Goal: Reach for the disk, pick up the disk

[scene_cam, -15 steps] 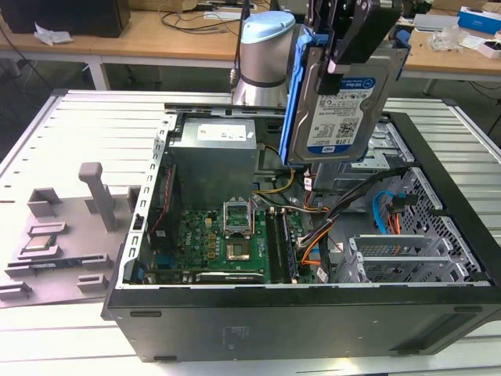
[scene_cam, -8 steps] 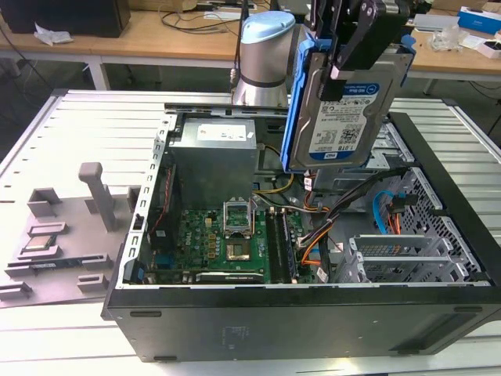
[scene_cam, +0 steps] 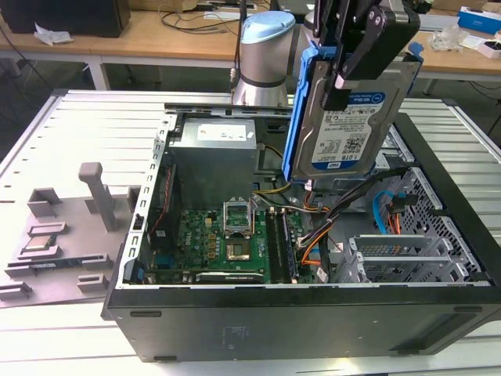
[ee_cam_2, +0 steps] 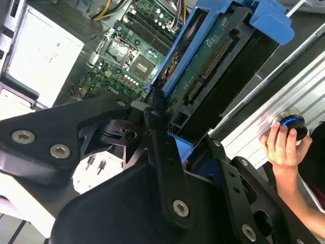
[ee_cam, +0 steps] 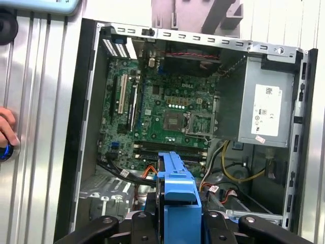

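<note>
The disk [scene_cam: 352, 129], a silver hard drive with a white-and-blue label in a blue plastic bracket, hangs upright above the open computer case [scene_cam: 297, 313], clear of its bays. My black gripper [scene_cam: 344, 78] is shut on the disk's upper part. In the second wrist view the disk's green circuit-board underside [ee_cam_2: 213, 56] runs away from the gripper [ee_cam_2: 160, 127] between the blue bracket rails. In the first wrist view the bracket's blue edge [ee_cam: 177, 190] stands out from the gripper [ee_cam: 177, 229] over the case.
Inside the case lie the green motherboard [scene_cam: 227, 243], a grey power-supply box [scene_cam: 215, 157], loose cables [scene_cam: 329, 227] and a drive cage [scene_cam: 399, 258]. A person's hand [ee_cam_2: 282, 145] rests on a knob beside the case. A grey fixture plate [scene_cam: 63, 227] lies at the exterior view's left.
</note>
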{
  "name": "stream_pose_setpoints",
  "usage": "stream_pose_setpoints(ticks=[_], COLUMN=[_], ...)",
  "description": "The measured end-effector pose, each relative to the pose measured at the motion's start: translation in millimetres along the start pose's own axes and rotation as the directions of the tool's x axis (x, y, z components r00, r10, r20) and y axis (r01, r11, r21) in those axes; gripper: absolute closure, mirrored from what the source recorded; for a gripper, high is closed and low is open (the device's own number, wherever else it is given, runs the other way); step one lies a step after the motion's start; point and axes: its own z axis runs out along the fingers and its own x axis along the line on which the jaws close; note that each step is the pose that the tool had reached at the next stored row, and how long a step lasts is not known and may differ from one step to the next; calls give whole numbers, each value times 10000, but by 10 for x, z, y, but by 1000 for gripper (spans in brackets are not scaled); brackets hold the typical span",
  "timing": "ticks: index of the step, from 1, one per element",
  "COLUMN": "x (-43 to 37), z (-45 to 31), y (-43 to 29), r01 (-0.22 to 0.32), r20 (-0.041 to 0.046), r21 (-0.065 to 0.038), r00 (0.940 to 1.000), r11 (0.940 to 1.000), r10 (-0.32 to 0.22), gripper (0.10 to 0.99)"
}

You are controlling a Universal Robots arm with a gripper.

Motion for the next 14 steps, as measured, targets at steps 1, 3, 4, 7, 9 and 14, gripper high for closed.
stream_pose_setpoints(ticks=[1, 3, 4, 7, 9, 14], x=[21, 77, 93, 161, 216, 340], z=[0, 0, 1, 1, 1, 2], y=[2, 7, 9, 16, 21, 33], r01=[0, 0, -1, 0, 0, 0], r20=[0, 0, 0, 0, 0, -1], r21=[0, 0, 0, 0, 0, -1], r00=[10000, 10000, 10000, 10000, 10000, 10000], r11=[10000, 10000, 10000, 10000, 10000, 10000], r10=[0, 0, 1, 0, 0, 0], gripper=[718, 718, 718, 718, 718, 718])
